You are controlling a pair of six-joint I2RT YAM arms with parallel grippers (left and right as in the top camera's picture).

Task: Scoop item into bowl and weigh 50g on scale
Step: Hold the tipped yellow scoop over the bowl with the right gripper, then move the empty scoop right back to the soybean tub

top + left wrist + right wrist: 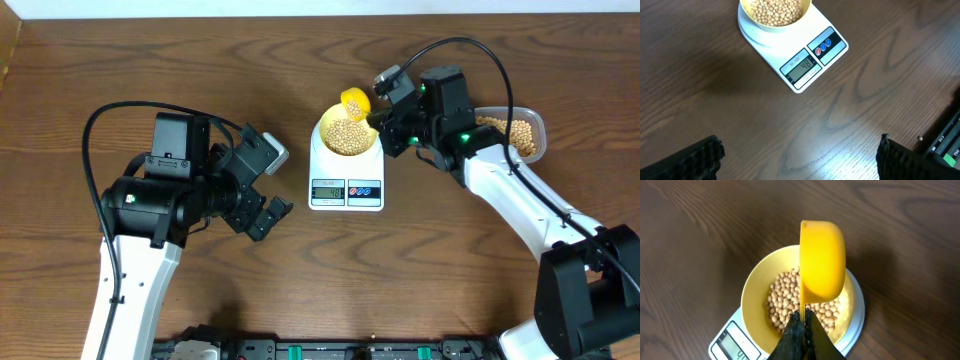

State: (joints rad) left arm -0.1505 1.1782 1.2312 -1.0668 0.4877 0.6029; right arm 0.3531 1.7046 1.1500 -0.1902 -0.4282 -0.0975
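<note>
I am gripping the yellow scoop [822,260], tipped on edge, in my clamped-shut right hand [802,317] over the pale yellow bowl [752,295] of round tan beans [785,295] just left of it.

Dark wood-grain surface [320,280]; the white scale [346,190] sits near its middle; a clear tub [541,128] rests well apart, to the right.

Right claw [377,118] holds yellow scoop [355,102] over the bowl [322,134] of beans [348,138] on the scale [345,198].
</note>
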